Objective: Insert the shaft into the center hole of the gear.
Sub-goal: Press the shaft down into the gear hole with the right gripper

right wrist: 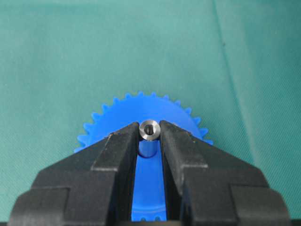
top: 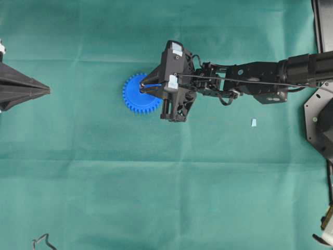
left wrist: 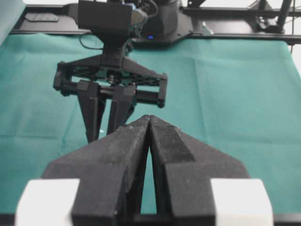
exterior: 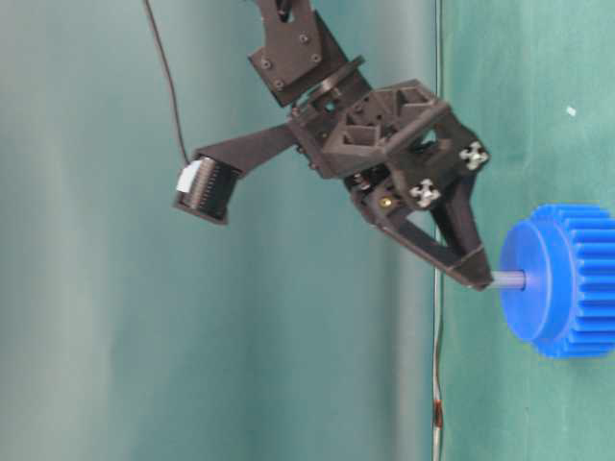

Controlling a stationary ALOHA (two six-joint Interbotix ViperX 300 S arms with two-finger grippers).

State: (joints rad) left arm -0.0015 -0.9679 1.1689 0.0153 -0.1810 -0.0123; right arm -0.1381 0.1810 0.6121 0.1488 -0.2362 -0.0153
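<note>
The blue gear (top: 136, 96) lies flat on the green cloth, left of the middle. My right gripper (top: 144, 87) reaches over it from the right and is shut on the shaft (right wrist: 149, 130), a small silvery pin pinched upright between the fingertips. In the table-level view the shaft (exterior: 509, 280) runs from the fingertips to the middle of the gear (exterior: 567, 279), and its far end meets the raised face. The center hole is covered by the shaft. My left gripper (top: 48, 91) rests at the left edge, away from the gear, shut and holding nothing (left wrist: 149, 117).
A small pale-blue scrap (top: 254, 122) lies on the cloth to the right of the gear, under the right arm's line. Black frame parts (top: 320, 120) stand along the right edge. A loose cable end (top: 44, 242) shows at the bottom left.
</note>
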